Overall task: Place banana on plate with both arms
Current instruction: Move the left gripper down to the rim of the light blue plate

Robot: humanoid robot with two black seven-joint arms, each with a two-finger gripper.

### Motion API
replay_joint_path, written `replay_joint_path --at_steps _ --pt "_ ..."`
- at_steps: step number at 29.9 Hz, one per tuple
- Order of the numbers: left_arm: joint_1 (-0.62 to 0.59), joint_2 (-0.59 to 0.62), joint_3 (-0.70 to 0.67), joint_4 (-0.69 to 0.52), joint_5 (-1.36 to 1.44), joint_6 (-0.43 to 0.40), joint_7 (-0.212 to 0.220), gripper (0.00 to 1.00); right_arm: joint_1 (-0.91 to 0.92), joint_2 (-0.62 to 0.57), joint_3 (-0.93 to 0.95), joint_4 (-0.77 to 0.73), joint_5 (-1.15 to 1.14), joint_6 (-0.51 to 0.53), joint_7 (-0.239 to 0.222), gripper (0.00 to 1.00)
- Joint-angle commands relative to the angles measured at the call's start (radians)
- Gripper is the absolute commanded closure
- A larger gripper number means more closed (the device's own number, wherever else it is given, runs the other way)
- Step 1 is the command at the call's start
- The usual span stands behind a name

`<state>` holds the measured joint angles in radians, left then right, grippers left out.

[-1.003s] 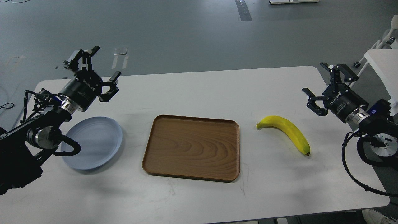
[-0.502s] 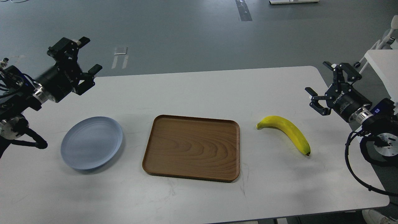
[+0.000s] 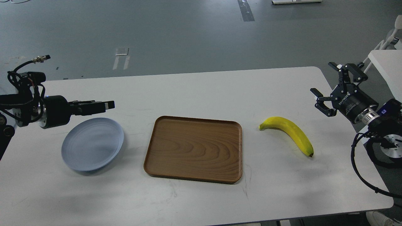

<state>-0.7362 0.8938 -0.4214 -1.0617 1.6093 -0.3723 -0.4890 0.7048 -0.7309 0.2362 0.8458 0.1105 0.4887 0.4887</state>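
Observation:
The yellow banana (image 3: 287,131) lies on the white table, right of the middle, its dark tip towards the front right. The pale blue-grey plate (image 3: 92,144) sits at the left, with nothing on it. My left gripper (image 3: 108,106) hovers well above the table, near the plate's far edge, pointing right. It is seen edge-on, so I cannot tell its two fingers apart. My right gripper (image 3: 322,78) is open and empty near the table's right edge, up and to the right of the banana, apart from it.
A rectangular brown wooden tray (image 3: 194,149) lies between the plate and the banana. The white table (image 3: 201,91) ends close behind both grippers. Another white table (image 3: 386,62) and a chair stand beyond the right edge.
My left arm has swung down and turned, so its gripper now points right, near the plate's far edge. The right gripper has drifted slightly right. Banana, plate and tray have not moved.

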Motion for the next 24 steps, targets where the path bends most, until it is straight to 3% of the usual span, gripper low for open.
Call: replay_joint_path --at_steps 1,7,16,19,24 --pt "0.012 0.019 0.076 0.067 0.043 0.088 0.0 0.0 0.001 -0.001 0.0 0.001 0.0 0.0 0.0 0.0" --pt "0.035 0.011 0.202 0.207 0.012 0.2 0.0 0.0 0.002 0.001 0.0 0.002 -0.012 0.0 0.0 0.0" --pt "0.109 0.001 0.207 0.244 -0.063 0.208 0.0 0.03 0.002 0.001 0.0 0.004 -0.018 0.0 0.0 0.0" --pt "0.112 -0.007 0.208 0.261 -0.061 0.208 0.0 0.08 0.004 0.001 0.0 0.004 -0.018 0.0 0.0 0.0" --pt "0.12 -0.016 0.21 0.278 -0.06 0.207 0.0 0.39 0.002 0.001 0.0 0.004 -0.02 0.0 0.0 0.0"
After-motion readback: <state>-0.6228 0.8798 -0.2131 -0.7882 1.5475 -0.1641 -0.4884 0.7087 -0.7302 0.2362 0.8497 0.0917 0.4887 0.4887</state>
